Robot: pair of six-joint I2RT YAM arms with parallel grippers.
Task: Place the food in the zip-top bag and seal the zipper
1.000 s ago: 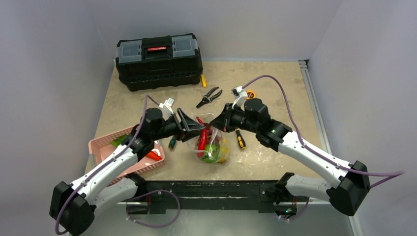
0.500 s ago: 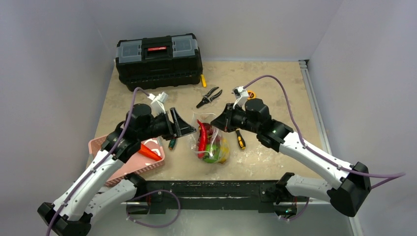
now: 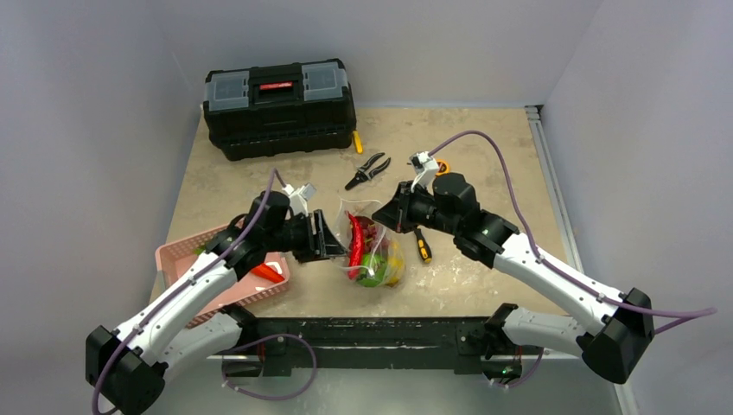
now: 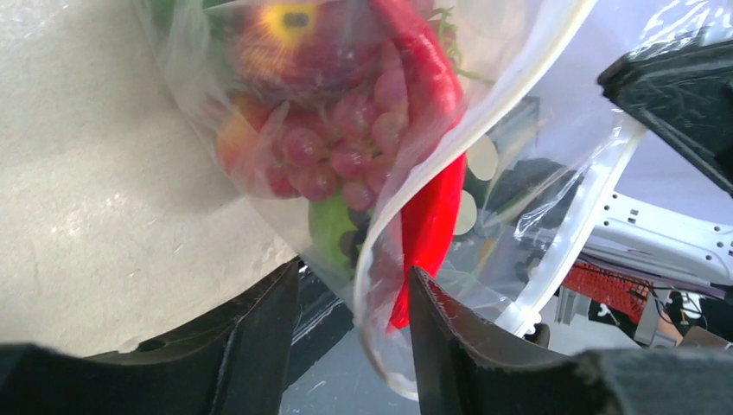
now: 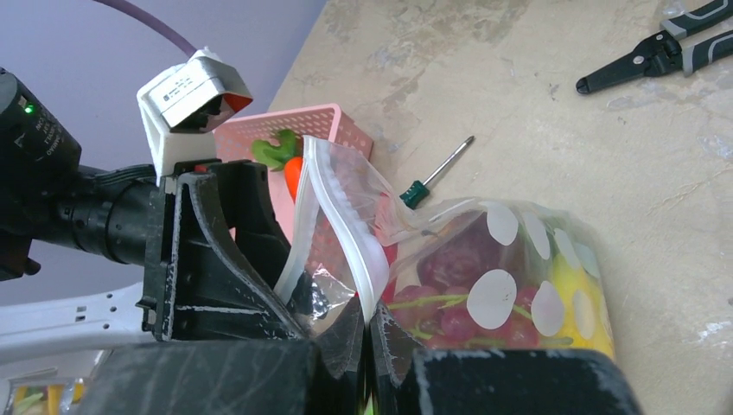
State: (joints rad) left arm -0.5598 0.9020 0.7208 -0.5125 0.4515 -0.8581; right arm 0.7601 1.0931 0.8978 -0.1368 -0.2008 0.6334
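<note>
Zip-top bag [image 3: 373, 259], full of food [image 3: 354, 242], stands near the middle of the table's [image 3: 484, 156] near edge, with a pink basket [image 3: 177, 251] towards the near left corner, a screwdriver [image 3: 422, 246] just beside its right, and pliers [image 3: 367, 170] and a toolbox [image 3: 278, 104] towards the far edge. The right gripper [image 5: 367, 316] pinches the zipper [image 5: 344, 220] tight at the mouth. On the left gripper [image 4: 353, 270] the fingers [image 4: 259, 337] stand half apart, the bag's lip hanging between them, unpinched.

The clear dotted plastic zip-top bag [image 3: 373, 259], glossy toy food [image 3: 354, 240] inside, sits on the desk [image 3: 484, 156] between the left end effector [image 3: 333, 242] and the right end effector [image 3: 379, 216], pink plastic basket [image 3: 177, 255] left, black pliers [image 3: 367, 170] and black plastic toolbox [image 3: 278, 108] behind.
</note>
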